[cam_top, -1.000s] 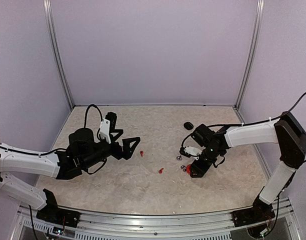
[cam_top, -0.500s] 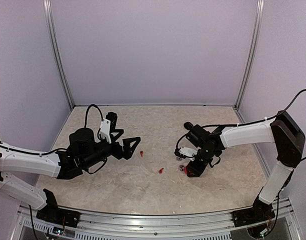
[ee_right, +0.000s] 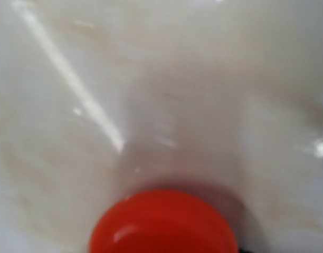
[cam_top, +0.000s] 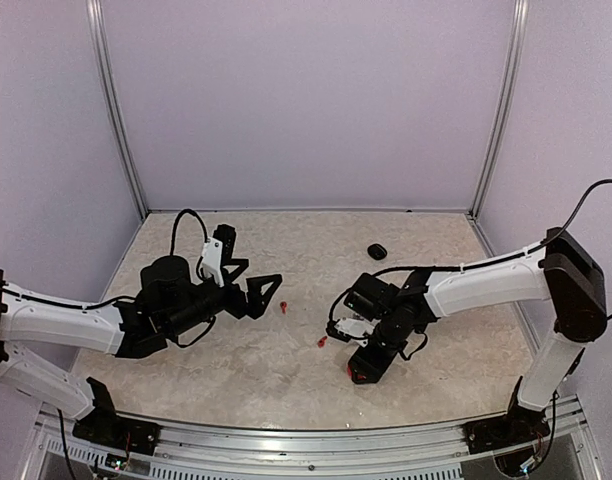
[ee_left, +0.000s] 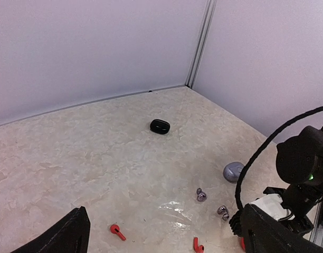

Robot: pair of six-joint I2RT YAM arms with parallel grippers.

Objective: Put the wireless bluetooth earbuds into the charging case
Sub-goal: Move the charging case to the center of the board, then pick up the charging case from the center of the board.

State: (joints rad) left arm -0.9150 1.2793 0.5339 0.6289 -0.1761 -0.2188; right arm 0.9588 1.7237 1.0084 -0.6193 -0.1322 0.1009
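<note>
Trouble: the round shiny red case (ee_right: 164, 224) could slip if the right gripper (cam_top: 362, 368) held loosely; its grip I could not tell. The left gripper (cam_top: 268, 296) stood open.

Top external: fixed, high up behind the arm bases at the near edge, tilted down toward the far wall. It sits far off; the whole table (cam_top: 286, 380), left arm (cam_top: 66, 325) and right arm (cam_top: 486, 280) are in frame.

Left wrist: low over the left side, faces right and far into the right far corner, at mid distance. The left gripper (ee_left: 164, 224) fingers cut the bottom corners. It shares the black case (ee_left: 160, 126), red earbuds (ee_left: 117, 231) and right arm with the top view.

Right wrist: points down, very near the tabletop, blurred. A red rounded thing (ee_right: 164, 224) sits at the bottom edge, matching the red spot at the right arm's tip in the top view.
</note>
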